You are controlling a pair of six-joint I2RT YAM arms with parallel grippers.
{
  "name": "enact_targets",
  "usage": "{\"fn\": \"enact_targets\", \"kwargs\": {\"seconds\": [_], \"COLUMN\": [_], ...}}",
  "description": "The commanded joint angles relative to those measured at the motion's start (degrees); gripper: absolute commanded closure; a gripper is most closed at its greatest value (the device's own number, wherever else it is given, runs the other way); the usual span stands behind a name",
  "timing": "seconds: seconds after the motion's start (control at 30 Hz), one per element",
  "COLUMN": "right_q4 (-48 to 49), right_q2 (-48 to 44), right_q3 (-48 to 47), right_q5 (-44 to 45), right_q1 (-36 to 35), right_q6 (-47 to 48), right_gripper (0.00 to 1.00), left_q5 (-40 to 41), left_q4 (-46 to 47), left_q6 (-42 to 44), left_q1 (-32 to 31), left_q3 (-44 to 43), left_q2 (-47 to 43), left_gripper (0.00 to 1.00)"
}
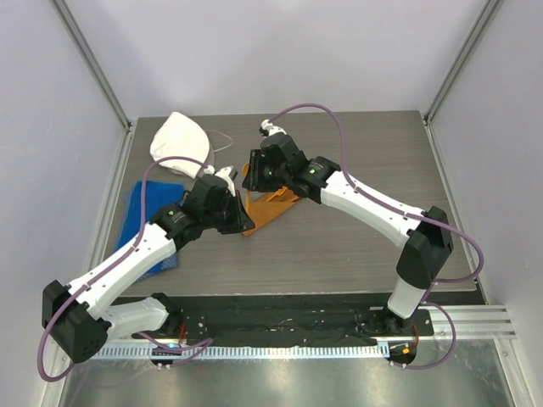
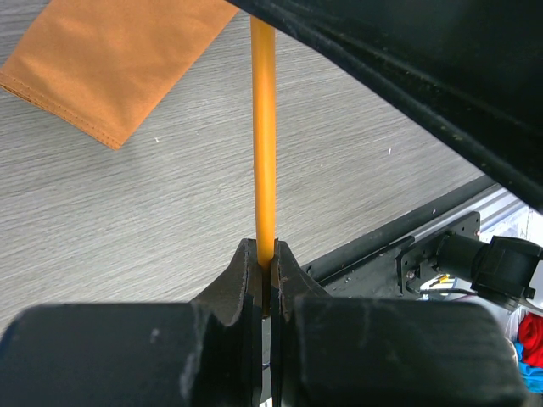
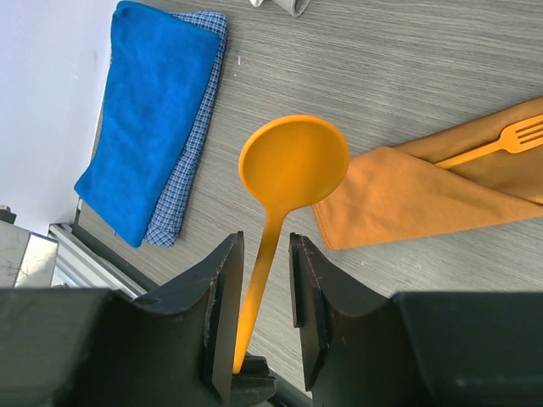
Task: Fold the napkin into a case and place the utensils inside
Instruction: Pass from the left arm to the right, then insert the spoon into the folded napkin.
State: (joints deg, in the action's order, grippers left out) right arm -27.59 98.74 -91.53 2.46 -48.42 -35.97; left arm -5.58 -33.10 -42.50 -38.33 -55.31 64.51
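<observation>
The orange spoon (image 3: 294,161) is held in the air above the table. My left gripper (image 2: 267,254) is shut on the end of its handle (image 2: 264,127); its fingertips (image 3: 250,373) show at the bottom of the right wrist view. My right gripper (image 3: 263,246) is open, with one jaw on each side of the handle and a gap on both sides. The rust-orange napkin lies folded as a narrow case (image 3: 424,195) on the table, with the orange fork (image 3: 509,140) tucked in it, tines sticking out. In the top view both grippers meet over the case (image 1: 271,208).
A blue towel (image 3: 153,110) lies folded over a checked cloth at the table's left side (image 1: 144,212). A white rounded cloth cap (image 1: 181,140) sits at the back left. The black rail with the arm bases (image 1: 288,326) runs along the near edge.
</observation>
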Motion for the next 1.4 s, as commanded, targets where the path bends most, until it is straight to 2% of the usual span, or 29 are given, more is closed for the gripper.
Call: {"fn": "enact_targets", "kwargs": {"seconds": [0.0,0.33,0.43,0.47,0.5,0.6,0.63,0.73,0.8,0.9,0.97,1.13,1.37], "right_q4": [1.6,2.8,3.3,3.4,3.4,3.0,2.8,2.2,0.8,-1.5,-3.9,-5.0,-3.9], "right_q2": [0.1,1.2,1.0,1.0,1.1,0.9,0.8,0.9,2.2,5.4,7.6,12.8,16.9], "right_q3": [-1.5,-1.3,-1.0,-1.0,-0.8,0.5,0.9,2.3,2.2,0.9,-1.0,-2.7,-5.3], "right_q5": [0.3,-1.8,-1.1,-1.1,-0.6,2.9,6.4,12.2,18.0,24.9,28.4,36.6,37.6], "right_q1": [-0.3,0.8,1.0,1.2,1.4,3.9,4.4,5.8,6.8,8.4,9.1,9.8,12.4], "right_q6": [-0.8,-3.1,-3.5,-4.1,-4.8,-8.9,-10.0,-12.8,-15.1,-17.7,-18.9,-21.9,-19.5], "right_gripper": [0.64,0.72,0.87,0.99,0.99,0.99,0.99,0.99,0.99,0.99,0.99,0.99,0.99], "left_q5": [-0.2,-0.1,0.1,0.4,0.8,5.2,8.4,10.1,10.6,9.2,6.0,2.4,2.2], "left_q4": [1.3,1.5,1.5,1.4,1.1,-1.0,-2.2,-2.4,-2.1,-2.2,-0.7,2.8,5.1], "left_q6": [1.2,1.5,1.7,1.9,1.8,0.0,-1.7,-3.4,-3.4,-3.6,-3.4,-3.8,-2.4], "left_q1": [0.1,0.0,0.0,0.1,0.1,1.1,1.8,5.0,6.4,9.0,10.5,11.3,12.7], "left_q3": [-2.2,-1.7,-1.7,-1.7,-1.7,-1.8,-1.9,-2.1,-2.7,-3.8,-4.1,-3.6,-3.6], "left_q2": [-1.3,-1.8,-1.5,-1.3,-0.9,-0.7,-0.8,-0.8,0.2,4.4,8.8,17.6,23.2], "left_gripper": [1.00,1.00,1.00,1.00,1.00,0.69,0.54,0.50,0.54,0.84,0.93,0.98,1.00]}}
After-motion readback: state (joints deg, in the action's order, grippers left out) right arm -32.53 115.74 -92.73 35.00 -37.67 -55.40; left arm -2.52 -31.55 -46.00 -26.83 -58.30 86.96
